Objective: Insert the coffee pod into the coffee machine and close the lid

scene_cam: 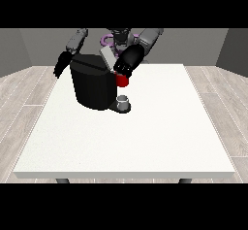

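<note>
— Two black hands, one boxy black coffee machine (91, 87) on the white surface (145, 137). Which step?

— Judging by the raised grey lid (107, 57) just beside the hand at the view's right (127, 64), putting the pod in comes next.

— Its fingers?

— Cannot tell; same for the hand at the view's left (61, 64).

— The pod?

— One small grey thing (123, 99) sits below the right-side hand, under a red thing at the machine (122, 80); I cannot call it the pod.

I see a white table (145, 141) and on it a black coffee machine (92, 86) with a grey lid (108, 58). A red thing at the machine (122, 80) shows beside it. My two hands (127, 63) (61, 64) are black, the floor (24, 103) pale grey wood planks.
</note>
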You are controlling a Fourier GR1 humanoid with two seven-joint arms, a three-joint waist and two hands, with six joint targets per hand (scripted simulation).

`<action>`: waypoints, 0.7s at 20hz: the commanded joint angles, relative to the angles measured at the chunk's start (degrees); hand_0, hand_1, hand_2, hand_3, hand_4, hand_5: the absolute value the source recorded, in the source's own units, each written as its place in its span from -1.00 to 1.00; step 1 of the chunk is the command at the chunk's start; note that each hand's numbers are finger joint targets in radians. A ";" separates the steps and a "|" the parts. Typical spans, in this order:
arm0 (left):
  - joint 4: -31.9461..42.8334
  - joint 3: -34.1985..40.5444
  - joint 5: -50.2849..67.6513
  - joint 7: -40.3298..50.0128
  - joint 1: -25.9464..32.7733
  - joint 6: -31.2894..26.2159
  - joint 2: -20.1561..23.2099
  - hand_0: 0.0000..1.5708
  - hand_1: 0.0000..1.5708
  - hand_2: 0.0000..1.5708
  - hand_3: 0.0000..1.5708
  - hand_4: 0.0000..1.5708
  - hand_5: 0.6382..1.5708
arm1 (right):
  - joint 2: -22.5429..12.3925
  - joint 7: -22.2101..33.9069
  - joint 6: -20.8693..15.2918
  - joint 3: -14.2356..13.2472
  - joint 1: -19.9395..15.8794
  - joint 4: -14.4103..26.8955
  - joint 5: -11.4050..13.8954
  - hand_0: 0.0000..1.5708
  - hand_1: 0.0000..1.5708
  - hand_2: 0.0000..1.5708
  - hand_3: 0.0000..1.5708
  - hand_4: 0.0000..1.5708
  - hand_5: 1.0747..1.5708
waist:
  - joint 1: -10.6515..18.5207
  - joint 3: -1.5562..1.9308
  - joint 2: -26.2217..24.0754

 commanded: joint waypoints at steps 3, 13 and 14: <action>1.75 -0.85 -1.70 -1.25 2.39 2.42 -0.86 0.45 0.45 0.46 0.27 -1.00 1.00 | 1.12 1.76 -0.90 1.32 0.30 -1.94 0.83 -1.00 -1.00 -1.00 -1.00 -1.00 1.00 | -0.14 -0.08 -0.80; 1.65 2.22 -0.38 -4.32 -1.40 4.85 1.12 0.57 0.57 0.53 0.21 -1.00 1.00 | -0.58 2.19 -0.88 0.19 -2.67 -1.39 1.13 -1.00 -1.00 -1.00 -1.00 -1.00 1.00 | -0.59 -0.07 2.87; 1.10 1.20 -0.71 -2.52 -0.50 6.17 -2.75 0.59 0.59 0.54 0.21 -1.00 1.00 | 0.90 3.11 -1.23 0.66 -2.34 -0.46 0.86 -1.00 -1.00 -1.00 -1.00 -1.00 1.00 | -0.37 -0.06 1.43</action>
